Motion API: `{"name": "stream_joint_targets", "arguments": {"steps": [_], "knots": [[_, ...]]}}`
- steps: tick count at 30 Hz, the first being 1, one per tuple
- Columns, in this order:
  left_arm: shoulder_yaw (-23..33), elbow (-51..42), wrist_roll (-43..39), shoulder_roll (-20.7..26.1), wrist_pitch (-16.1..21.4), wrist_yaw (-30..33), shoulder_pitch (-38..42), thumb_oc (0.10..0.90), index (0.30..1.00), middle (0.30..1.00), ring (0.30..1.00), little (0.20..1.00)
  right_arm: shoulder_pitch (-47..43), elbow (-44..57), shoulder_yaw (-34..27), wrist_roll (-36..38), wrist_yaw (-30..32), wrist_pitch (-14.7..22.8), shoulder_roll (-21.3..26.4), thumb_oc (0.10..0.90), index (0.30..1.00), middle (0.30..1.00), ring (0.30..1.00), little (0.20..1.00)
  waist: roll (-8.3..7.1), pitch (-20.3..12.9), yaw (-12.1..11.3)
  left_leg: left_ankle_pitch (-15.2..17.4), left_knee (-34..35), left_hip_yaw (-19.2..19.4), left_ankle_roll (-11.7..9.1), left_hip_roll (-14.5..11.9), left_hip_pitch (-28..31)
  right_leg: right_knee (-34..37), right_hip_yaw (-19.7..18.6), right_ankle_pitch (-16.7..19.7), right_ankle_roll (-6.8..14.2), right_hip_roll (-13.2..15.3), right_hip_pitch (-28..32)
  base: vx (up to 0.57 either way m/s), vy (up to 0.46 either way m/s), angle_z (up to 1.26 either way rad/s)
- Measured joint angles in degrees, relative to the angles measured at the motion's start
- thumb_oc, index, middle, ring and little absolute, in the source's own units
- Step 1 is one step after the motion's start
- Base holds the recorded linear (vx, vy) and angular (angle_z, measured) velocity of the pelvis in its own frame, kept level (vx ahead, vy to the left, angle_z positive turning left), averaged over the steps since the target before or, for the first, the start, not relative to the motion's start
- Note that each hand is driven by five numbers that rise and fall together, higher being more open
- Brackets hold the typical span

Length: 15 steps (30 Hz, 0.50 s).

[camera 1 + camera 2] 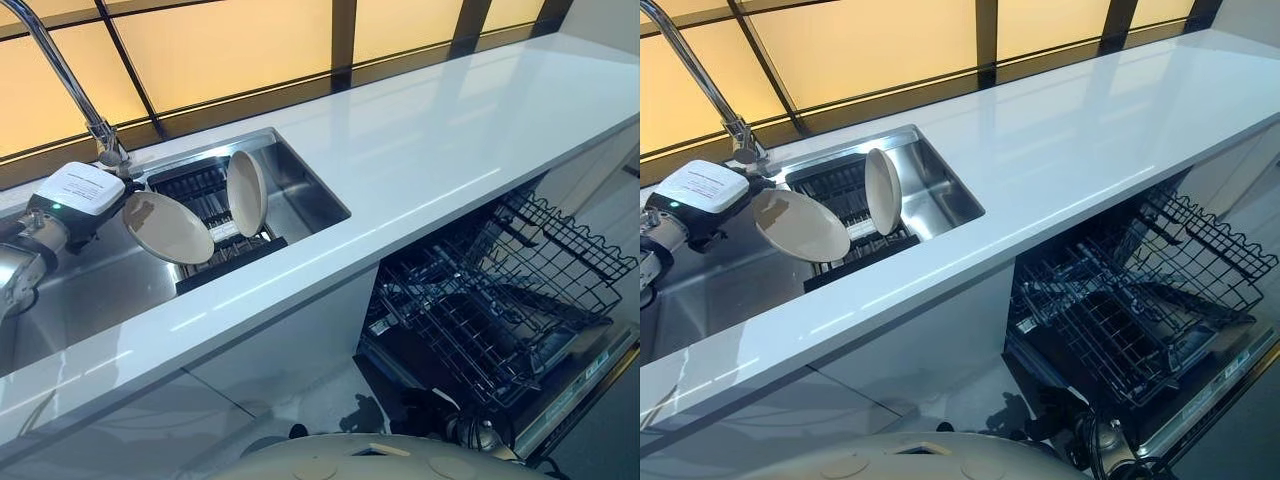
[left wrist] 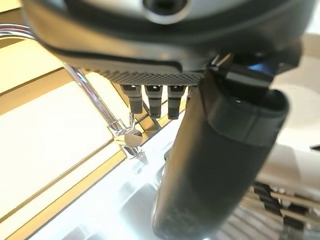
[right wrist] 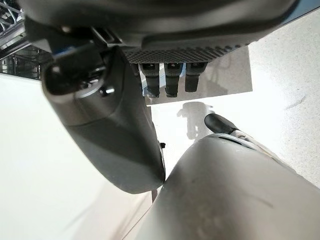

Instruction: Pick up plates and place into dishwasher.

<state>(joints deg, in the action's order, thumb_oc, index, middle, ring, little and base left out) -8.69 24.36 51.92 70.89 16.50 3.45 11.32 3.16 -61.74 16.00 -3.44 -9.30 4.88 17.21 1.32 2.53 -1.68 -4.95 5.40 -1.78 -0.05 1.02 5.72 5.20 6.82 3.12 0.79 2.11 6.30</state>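
My left hand point(image 1: 72, 203) hangs over the sink point(image 1: 305, 190) at the left, open by the rim of a beige plate point(image 1: 168, 228) that leans tilted in the basin. In the left wrist view the thumb point(image 2: 220, 165) is clear of that pale plate point(image 2: 300, 112). A second beige plate point(image 1: 883, 190) stands upright in the black dish rack point(image 1: 200, 188) inside the sink, just right of the tilted one. The dishwasher point(image 1: 500, 300) stands open at the lower right, its wire racks pulled out. My right hand point(image 3: 110, 140) hangs relaxed above the floor, holding nothing.
A chrome faucet point(image 1: 60, 70) arches over the sink's back left corner. The long white counter point(image 1: 450, 130) runs to the right above the dishwasher. A window wall lines the counter's far edge.
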Motion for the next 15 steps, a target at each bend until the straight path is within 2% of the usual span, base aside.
{"name": "stream_joint_targets", "arguments": {"steps": [15], "knots": [[-3.3,-0.5,2.2,0.0,1.2,-2.8,0.6,0.8,0.9,0.9,0.9,0.9,-0.5,-0.7,0.0,0.0,-0.1,0.2,0.0,0.8,0.9,0.9,0.9,0.9,0.01,0.0,0.6,0.1,0.0,0.5,0.0,0.0,0.2,0.0,-0.5,0.0,0.0,0.0,-0.1,0.0,0.0,0.0]]}}
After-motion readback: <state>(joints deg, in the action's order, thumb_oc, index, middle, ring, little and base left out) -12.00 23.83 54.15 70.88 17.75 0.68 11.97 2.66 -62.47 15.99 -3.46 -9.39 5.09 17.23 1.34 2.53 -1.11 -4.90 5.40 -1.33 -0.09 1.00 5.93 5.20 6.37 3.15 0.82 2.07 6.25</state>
